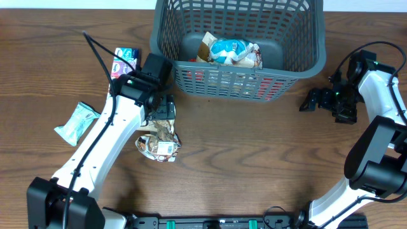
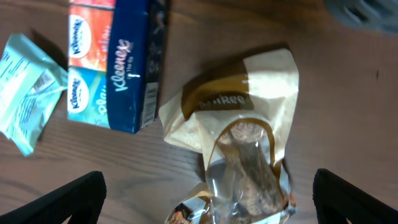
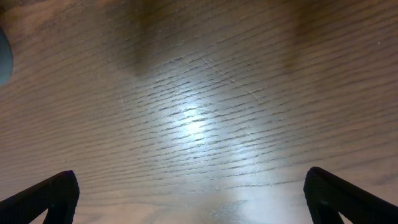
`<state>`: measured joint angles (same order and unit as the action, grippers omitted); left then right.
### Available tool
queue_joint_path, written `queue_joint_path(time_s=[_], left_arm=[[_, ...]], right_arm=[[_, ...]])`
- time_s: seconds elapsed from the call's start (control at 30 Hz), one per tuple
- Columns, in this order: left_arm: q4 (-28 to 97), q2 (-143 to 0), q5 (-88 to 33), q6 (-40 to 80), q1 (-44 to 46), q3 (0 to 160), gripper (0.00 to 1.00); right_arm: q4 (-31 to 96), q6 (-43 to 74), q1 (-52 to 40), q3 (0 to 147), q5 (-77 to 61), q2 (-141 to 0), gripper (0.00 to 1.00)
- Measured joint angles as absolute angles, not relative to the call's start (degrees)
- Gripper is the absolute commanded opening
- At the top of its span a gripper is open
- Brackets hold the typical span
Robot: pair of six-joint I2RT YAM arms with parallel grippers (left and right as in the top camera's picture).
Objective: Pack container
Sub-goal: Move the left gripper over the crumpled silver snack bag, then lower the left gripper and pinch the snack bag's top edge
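Observation:
The container (image 1: 248,69), a dark grey lattice basket, stands at the back centre with a blue-and-white packet (image 1: 230,51) and other packets inside. A crumpled brown-and-cream snack bag (image 1: 159,145) lies on the table in front of it to the left. My left gripper (image 1: 163,117) hovers over the bag's upper end. In the left wrist view the bag (image 2: 242,143) lies between the wide-open fingers (image 2: 68,199), untouched. My right gripper (image 1: 311,100) is open right of the basket, over bare wood (image 3: 193,124), holding nothing.
A Kleenex tissue pack (image 1: 125,60) lies left of the basket, also seen in the left wrist view (image 2: 115,62). A pale teal packet (image 1: 76,122) lies further left, near the left arm (image 2: 25,93). A grey basket corner (image 3: 3,56) shows at the right wrist view's edge.

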<state>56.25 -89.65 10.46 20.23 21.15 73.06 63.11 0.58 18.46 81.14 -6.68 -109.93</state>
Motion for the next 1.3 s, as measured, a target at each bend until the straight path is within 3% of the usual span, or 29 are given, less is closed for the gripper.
queue_joint_path(time_s=[0.57,1.3], left_arm=[[47.64,-78.96,9.1,29.91,21.15,56.82,0.99],[42.41,-84.58,2.24,17.72,21.15,54.35,0.99]], right_arm=[[63.09,-0.49,18.44,81.14,-6.66,-109.93,0.99],[63.57,-0.67,18.46,81.14,-6.66,-109.93,0.99]])
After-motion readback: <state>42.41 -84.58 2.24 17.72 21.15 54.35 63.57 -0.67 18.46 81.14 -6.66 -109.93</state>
